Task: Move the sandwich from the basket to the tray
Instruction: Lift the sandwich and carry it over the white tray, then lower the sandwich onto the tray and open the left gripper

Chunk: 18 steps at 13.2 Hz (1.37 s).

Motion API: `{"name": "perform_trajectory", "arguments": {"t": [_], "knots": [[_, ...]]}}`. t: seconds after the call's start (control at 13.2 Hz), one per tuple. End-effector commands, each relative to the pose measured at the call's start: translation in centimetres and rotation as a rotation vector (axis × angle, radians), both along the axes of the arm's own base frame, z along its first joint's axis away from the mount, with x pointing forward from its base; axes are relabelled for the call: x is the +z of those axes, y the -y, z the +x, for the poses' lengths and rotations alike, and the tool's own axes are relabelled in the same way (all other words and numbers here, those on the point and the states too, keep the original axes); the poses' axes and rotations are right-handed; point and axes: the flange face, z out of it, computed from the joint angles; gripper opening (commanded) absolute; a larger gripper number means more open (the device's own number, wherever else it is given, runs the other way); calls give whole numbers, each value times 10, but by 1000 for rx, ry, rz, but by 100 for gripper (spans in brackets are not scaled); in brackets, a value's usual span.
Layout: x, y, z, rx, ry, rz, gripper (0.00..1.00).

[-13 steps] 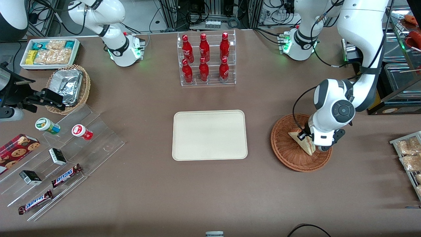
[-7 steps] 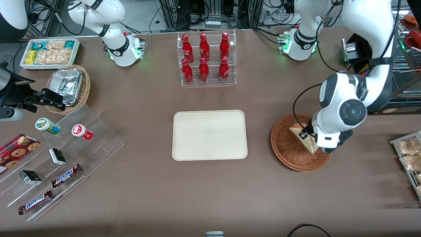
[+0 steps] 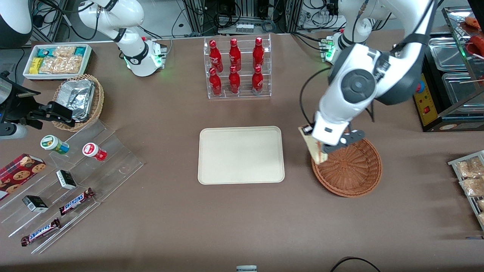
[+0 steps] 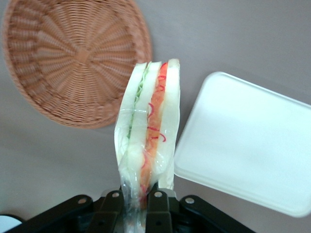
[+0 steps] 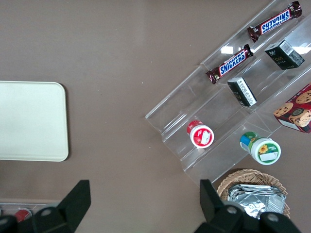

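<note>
Since a second ago the sandwich [image 3: 313,146] has left the basket [image 3: 351,172], which now lies empty, and hangs above its rim on the side toward the tray [image 3: 241,155]. From the wrist, the gripper [image 4: 138,198] has its jaws closed on the wrapped wedge's end, holding it clear of basket and tray, well above the table [image 3: 242,219]

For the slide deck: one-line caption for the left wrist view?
Pincer shut on wrapped sandwich, lifted above table between basket and tray.
</note>
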Motion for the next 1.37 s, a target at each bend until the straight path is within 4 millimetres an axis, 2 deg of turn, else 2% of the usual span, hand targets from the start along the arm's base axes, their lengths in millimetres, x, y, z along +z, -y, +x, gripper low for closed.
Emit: {"name": "perform_trajectory", "arguments": {"t": [0.0, 0.38, 0.53, 0.61, 0.76, 1.14, 1.29], "knots": [[-8, 30, 1, -101, -21, -23, 0], [-48, 105, 5, -226, -22, -49, 0], [-72, 146, -10, -287, -11, -5, 0], [-87, 154, -7, -302, -11, 5, 0], [-111, 178, -11, -321, 12, 15, 0], [-169, 210, -13, -272, 71, 72, 0], [-179, 213, -15, -270, 71, 85, 0]]}}
